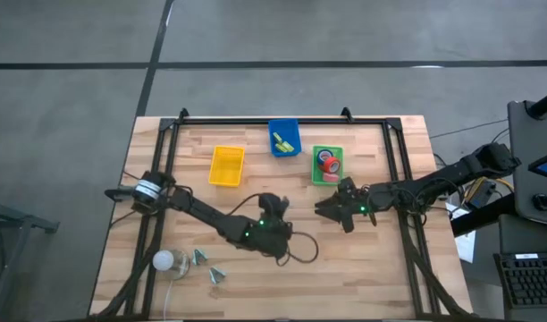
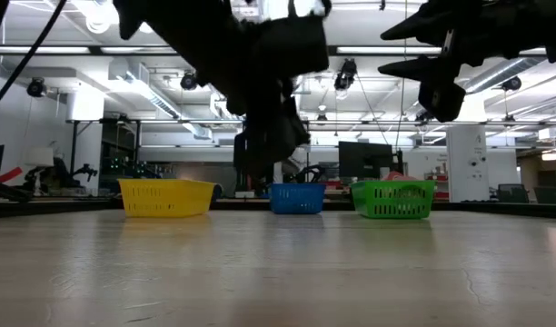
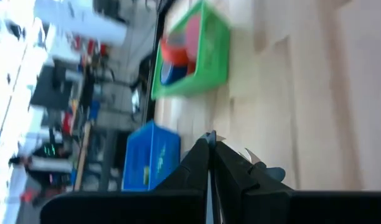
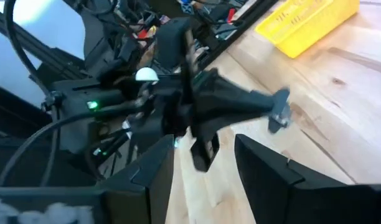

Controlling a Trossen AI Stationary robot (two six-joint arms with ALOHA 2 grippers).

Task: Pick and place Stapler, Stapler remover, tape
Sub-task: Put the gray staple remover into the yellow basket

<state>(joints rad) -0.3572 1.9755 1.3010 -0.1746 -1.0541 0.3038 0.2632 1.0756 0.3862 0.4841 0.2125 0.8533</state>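
Two tape rolls [image 1: 327, 163] we can make out sit in the green tray [image 1: 315, 170] far right, light, stiff, best pinched across the ring wall; left end effector [image 1: 275, 204] closed on a small silvery-grey object, right end effector [image 1: 330, 209] wide, both mid-bench.

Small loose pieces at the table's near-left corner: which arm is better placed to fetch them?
Left. The pieces lie on the left arm's side, near its forearm; the right gripper hovers across the table beside the green tray.

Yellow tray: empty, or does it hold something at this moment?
Empty. From above, the yellow tray shows only bare yellow floor, while the green tray holds tape rolls.
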